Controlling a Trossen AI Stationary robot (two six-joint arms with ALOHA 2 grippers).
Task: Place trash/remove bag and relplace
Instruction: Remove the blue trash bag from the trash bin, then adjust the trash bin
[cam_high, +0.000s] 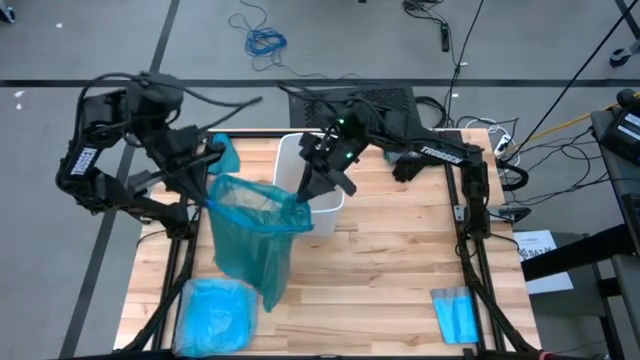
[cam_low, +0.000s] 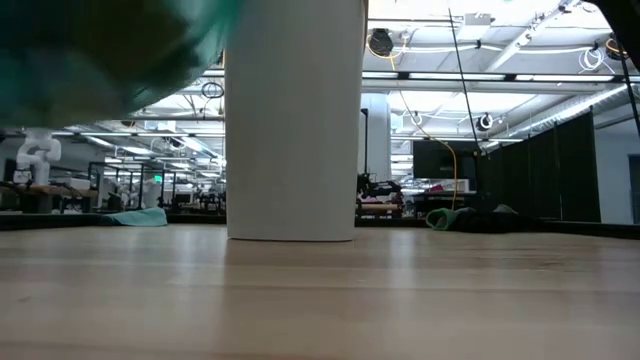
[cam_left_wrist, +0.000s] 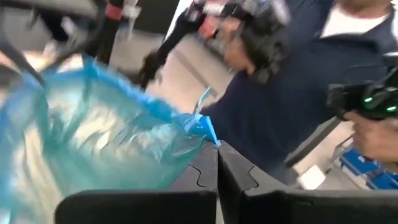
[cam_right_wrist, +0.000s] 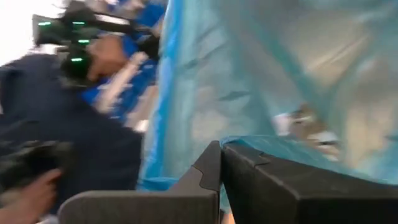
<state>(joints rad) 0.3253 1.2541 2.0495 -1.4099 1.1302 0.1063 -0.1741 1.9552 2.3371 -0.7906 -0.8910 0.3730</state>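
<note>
The teal-green bag (cam_high: 255, 225) hangs over the middle of the table, its mouth stretched between my two grippers. My left gripper (cam_high: 207, 193) is shut on the mouth's left side, and my right gripper (cam_high: 305, 195) is shut on its right side, just in front of the white bin (cam_high: 322, 170). The bin stands upright on the table (cam_low: 295, 120). Pale scraps of trash (cam_right_wrist: 305, 121) show through the bag's wall. In the low view the bag's lower part (cam_low: 100, 50) hangs clear above the tabletop. My left gripper pinches the bag's rim (cam_left_wrist: 202, 129) between its two shut fingers; a bunched tip of plastic sticks out past them. The fingers come nearly level from the table's left. The bag hangs below. My right gripper pinches the opposite side of the bag's mouth (cam_right_wrist: 249, 144) between its two shut fingers, nearly level from the table's right. The plastic spreads over one finger (cam_right_wrist: 298, 180). The rim runs taut toward my left gripper.
A paler sky-blue plastic bag (cam_high: 215, 315) lies at the table's near left corner. A small flat folded blue sheet (cam_high: 455, 315) lies near the right front edge. A person in a dark blue top (cam_left_wrist: 298, 93) holding controllers stands at the table's near side.
</note>
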